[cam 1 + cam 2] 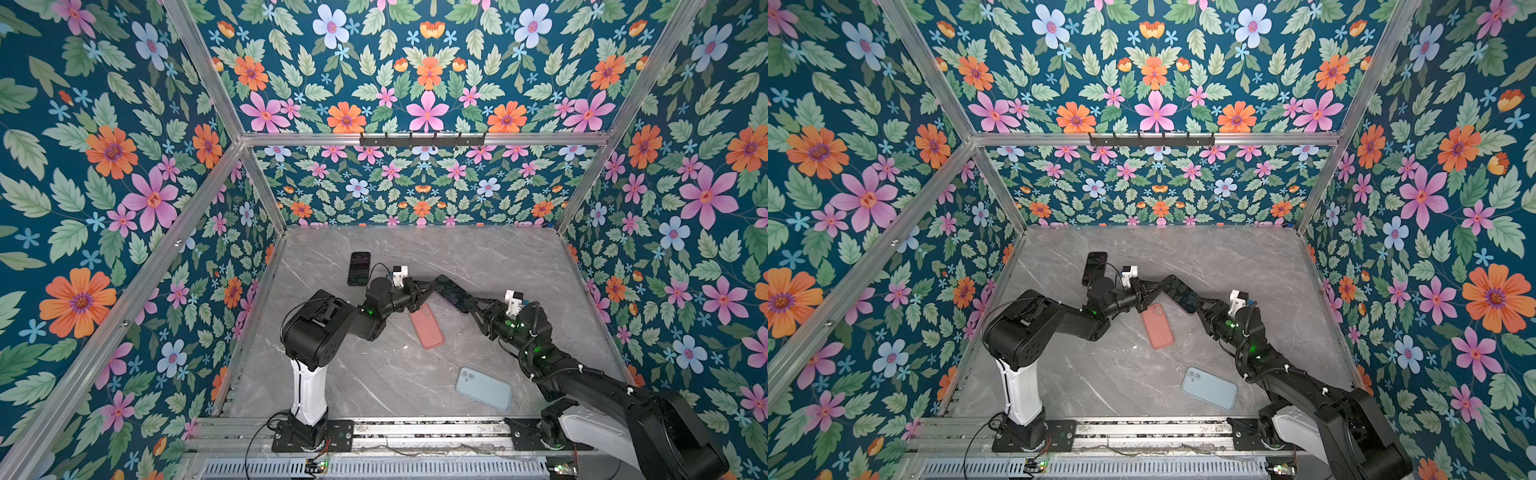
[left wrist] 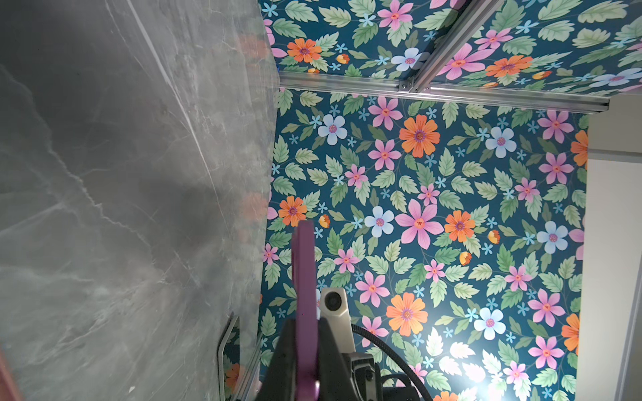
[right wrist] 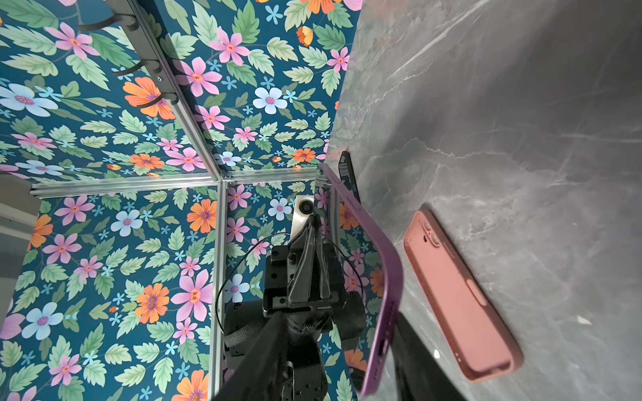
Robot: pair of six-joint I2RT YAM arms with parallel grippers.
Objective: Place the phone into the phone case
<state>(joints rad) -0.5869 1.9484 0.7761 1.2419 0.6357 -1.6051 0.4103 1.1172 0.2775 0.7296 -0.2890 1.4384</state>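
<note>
A phone with a purple rim and dark screen [image 1: 453, 294] [image 1: 1180, 294] hangs tilted above the table between both arms. My left gripper [image 1: 430, 291] [image 2: 305, 333] is shut on one end of it; its purple edge [image 2: 304, 277] runs out from between the fingers. My right gripper [image 1: 473, 309] [image 3: 340, 323] stands open around the other end [image 3: 385, 312], with one finger close behind the phone and the other well clear of it. A salmon-pink phone case [image 1: 427, 326] [image 3: 458, 298] lies flat on the table just below the held phone.
A black phone [image 1: 359, 268] [image 1: 1094, 268] lies screen up on the grey marble table [image 1: 519, 266], behind the left arm. A light blue case [image 1: 484, 388] [image 1: 1209, 388] lies back up near the front edge. Floral walls and aluminium rails enclose the table.
</note>
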